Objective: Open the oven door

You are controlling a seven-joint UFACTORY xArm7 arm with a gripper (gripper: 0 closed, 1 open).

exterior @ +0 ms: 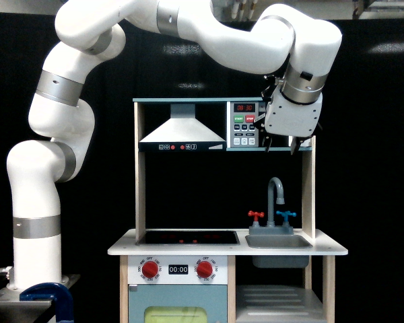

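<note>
The toy microwave sits on the upper shelf of the play kitchen, with its grey button panel (244, 124) showing red and green buttons. My gripper (281, 146) hangs in front of the dark compartment just to the exterior view's right of that panel. Its white body covers most of the opening. Two dark fingertips (268, 144) point down past the shelf edge, spread apart with nothing between them. The oven door is hidden behind the gripper body, so I cannot tell how it stands.
A white range hood (182, 131) fills the shelf's left half. Below are the grey faucet (276, 192), the sink (278, 241), the black hob (187, 237), red knobs (150, 269) and the light-blue lower door (178, 313). A wooden post (308, 195) stands under the gripper.
</note>
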